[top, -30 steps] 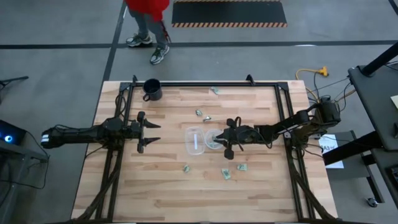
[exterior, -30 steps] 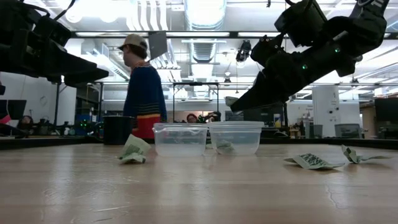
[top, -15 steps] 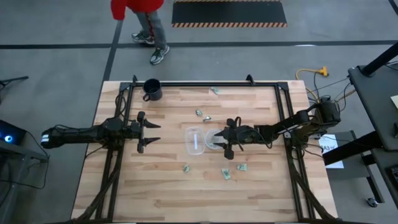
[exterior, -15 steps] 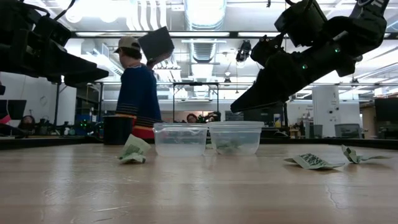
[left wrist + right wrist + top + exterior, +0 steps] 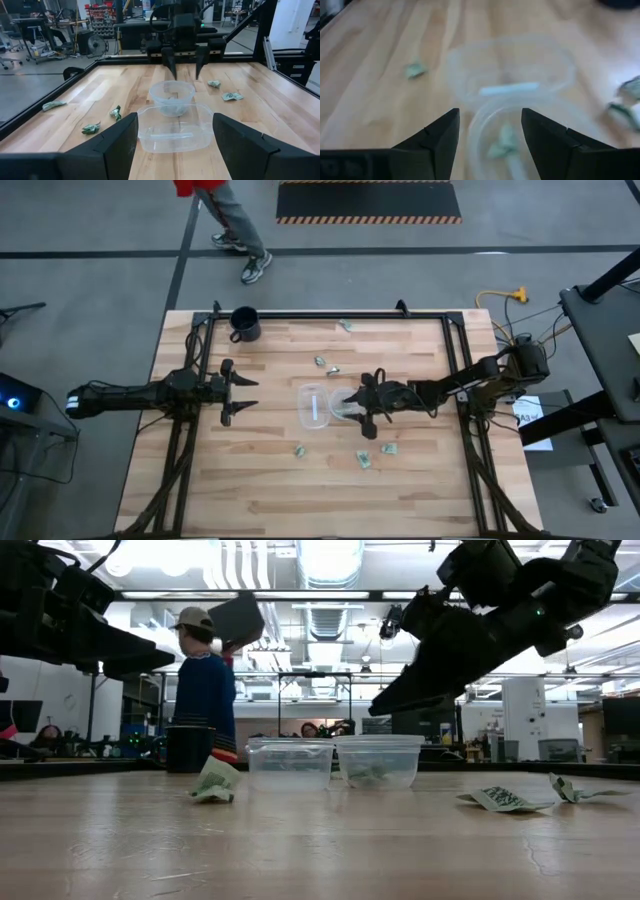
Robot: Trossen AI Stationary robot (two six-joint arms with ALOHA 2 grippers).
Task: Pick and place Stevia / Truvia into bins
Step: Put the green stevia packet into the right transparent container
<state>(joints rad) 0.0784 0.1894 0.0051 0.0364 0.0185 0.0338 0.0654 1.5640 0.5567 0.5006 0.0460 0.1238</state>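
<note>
**Two clear bins at mid-counter, packets in one**

Two clear bins sit touching at the middle of the counter (image 5: 420,490). The round bin (image 5: 343,404) holds a few pale green packets (image 5: 502,141); the squarer bin (image 5: 314,406) beside it is empty. The right gripper (image 5: 356,404) hangs over the round bin, jaws spread and holding nothing. The left gripper (image 5: 247,396) waits well apart, jaws spread, empty. Loose packets (image 5: 366,461) lie scattered on the counter around the bins. A black mug (image 5: 244,324) stands near a far corner.
</note>
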